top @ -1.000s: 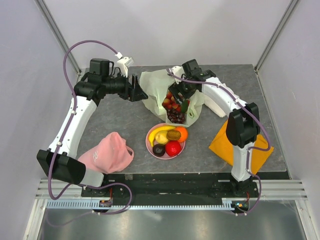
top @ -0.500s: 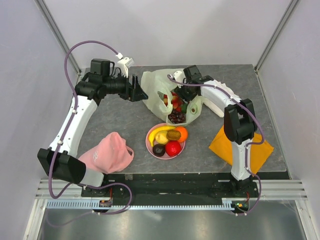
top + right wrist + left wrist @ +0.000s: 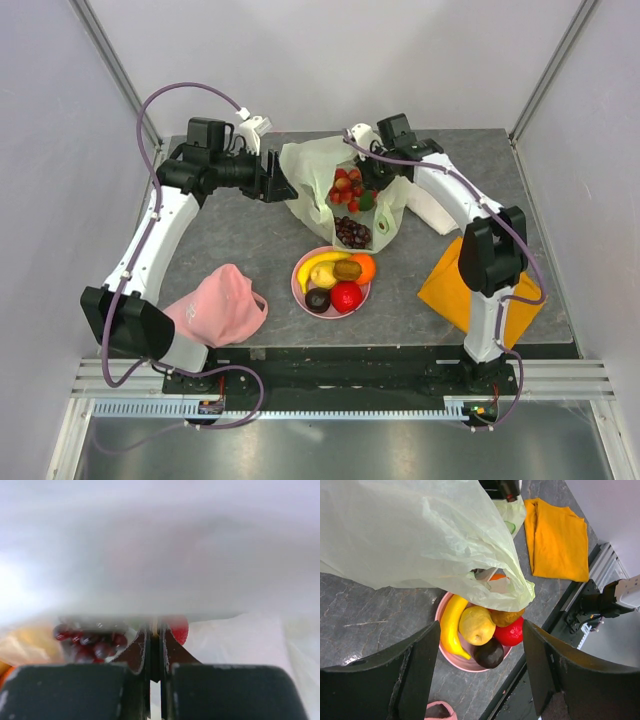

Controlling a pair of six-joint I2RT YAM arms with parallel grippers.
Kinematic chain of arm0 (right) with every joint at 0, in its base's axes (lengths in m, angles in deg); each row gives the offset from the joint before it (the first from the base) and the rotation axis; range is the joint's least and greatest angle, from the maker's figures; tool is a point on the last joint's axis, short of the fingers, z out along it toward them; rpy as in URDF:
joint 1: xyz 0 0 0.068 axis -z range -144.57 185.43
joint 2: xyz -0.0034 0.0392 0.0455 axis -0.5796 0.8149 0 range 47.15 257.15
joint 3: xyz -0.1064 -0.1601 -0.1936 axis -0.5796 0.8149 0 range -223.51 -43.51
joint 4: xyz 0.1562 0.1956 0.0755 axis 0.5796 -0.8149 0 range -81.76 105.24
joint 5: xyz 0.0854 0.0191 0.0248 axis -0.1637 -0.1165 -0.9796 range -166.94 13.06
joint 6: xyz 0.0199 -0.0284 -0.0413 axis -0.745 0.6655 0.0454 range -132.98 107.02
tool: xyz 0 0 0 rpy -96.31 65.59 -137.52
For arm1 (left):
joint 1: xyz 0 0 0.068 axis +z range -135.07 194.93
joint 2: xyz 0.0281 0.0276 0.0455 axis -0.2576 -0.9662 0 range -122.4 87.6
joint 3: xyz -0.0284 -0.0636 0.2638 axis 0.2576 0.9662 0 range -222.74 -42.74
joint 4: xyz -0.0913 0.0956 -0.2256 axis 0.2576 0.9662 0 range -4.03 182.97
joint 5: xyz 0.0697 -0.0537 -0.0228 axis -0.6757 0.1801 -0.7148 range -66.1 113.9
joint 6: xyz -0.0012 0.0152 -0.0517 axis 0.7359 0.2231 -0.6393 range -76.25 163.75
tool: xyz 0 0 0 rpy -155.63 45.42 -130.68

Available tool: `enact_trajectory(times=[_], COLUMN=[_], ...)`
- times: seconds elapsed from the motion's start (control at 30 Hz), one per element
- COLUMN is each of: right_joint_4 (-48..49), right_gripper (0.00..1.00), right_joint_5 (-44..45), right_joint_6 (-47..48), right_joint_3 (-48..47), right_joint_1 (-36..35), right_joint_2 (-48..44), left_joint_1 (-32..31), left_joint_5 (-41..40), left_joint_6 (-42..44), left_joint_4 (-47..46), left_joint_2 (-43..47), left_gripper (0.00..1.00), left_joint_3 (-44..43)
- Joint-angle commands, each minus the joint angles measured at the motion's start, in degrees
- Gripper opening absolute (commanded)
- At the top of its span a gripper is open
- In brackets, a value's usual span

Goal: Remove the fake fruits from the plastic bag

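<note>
Fake fruits (image 3: 347, 296) sit in two containers on the bench (image 3: 230, 235). A thin, crinkly, translucent pale-green plastic bag (image 3: 305, 165) slumps at the far middle, its mouth gaping toward the near edge. It holds a red berry cluster (image 3: 346, 187) and, nearer the opening, a dark grape bunch (image 3: 352, 232). Just in front, a round pink plate (image 3: 296, 281) carries a glossy banana (image 3: 322, 262) curved along its far-left rim, an orange (image 3: 365, 266), a red apple (image 3: 347, 296) and a dark plum (image 3: 318, 298). The right gripper (image 3: 372, 180) is at the bag's right rim by the berries, clenched on a pinch of the thin plastic. The left gripper (image 3: 277, 185) is spread wide and empty beside the bag's left side.
</note>
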Motion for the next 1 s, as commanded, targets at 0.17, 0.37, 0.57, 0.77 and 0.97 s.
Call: enact_trajectory(times=[0.17,0.37,0.57,0.77,0.97], right_joint_4=[-14.57,-22.85,-33.75,-36.66,-40.18], right_gripper=[0.00,0.00,0.00,0.00,0.00], right_joint_5=[-5.78,-5.60,-3.75,-11.31,-12.99], right_joint_6=[-1.50,3.32,12.63,17.66,20.56], right_joint_3=[-11.73,-5.06,-1.55,-0.92,-5.67], right_joint_1=[-0.04,0.22,0.14,-1.35,-11.34], right_joint_2=[-11.00,-21.27,-29.01,-35.09,-32.89], left_joint_1=[0.05,0.05,0.14,0.14,0.22], left_joint_5=[1.00,-0.14,-1.55,-2.78,-4.36], left_joint_6=[-2.11,-1.67,-0.88,-1.05,-0.35], left_joint_4=[-3.01,-2.49,-1.69,-1.87,-1.78], left_joint_2=[-1.47,-2.61,-3.40,-3.58,-2.00], left_gripper=[0.73,0.73,0.73,0.73,0.73], left_joint_3=[-2.87,-6.12,-7.88,-8.32,-8.15])
